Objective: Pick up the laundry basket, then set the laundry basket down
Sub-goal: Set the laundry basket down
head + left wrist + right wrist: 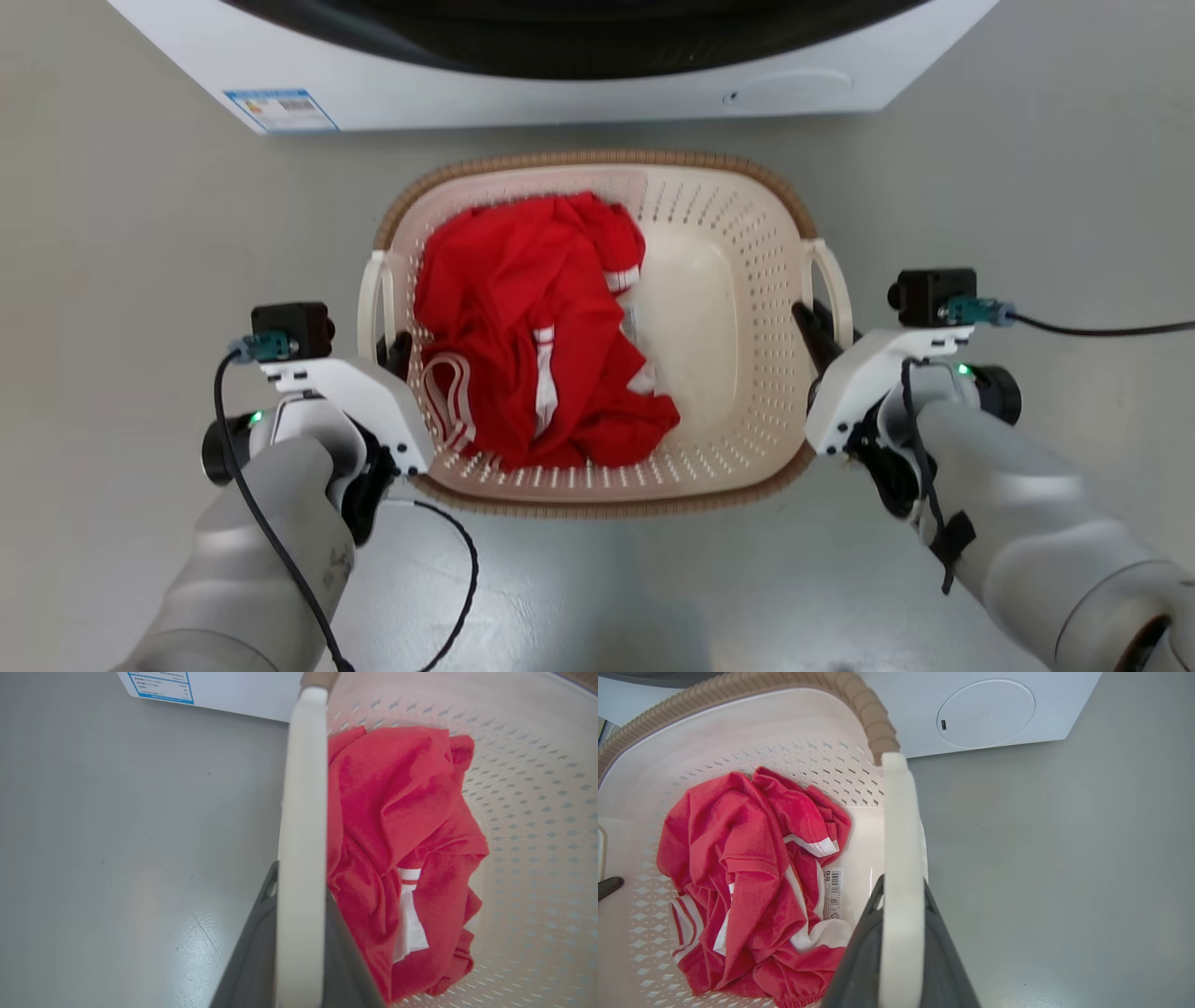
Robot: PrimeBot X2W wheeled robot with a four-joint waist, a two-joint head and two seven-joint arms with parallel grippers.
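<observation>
The laundry basket (719,308), close before the washing machine (560,84), is clamped at its loop handles (303,812) by left gripper (398,347) and right gripper (812,327); with the red garment (523,327) heaped leftward, tilt or slip through the narrow pinches is judged likely if raised unevenly.

Laundry basket (747,280) dead centre over the floor (140,233), just in front of the washing machine (560,89), near it but apart. Inside, a garment (523,308) heaped in the basket's left half, up against the left wall, with a label (833,891) on the bare bottom just to its right. Out at the sides, left gripper (392,347) astride the left handle (373,289) and right gripper (814,317) astride the right handle (833,280), one finger on the basket side, one on the outer side, both pressed against the loop, arms trailing back to the near side.
</observation>
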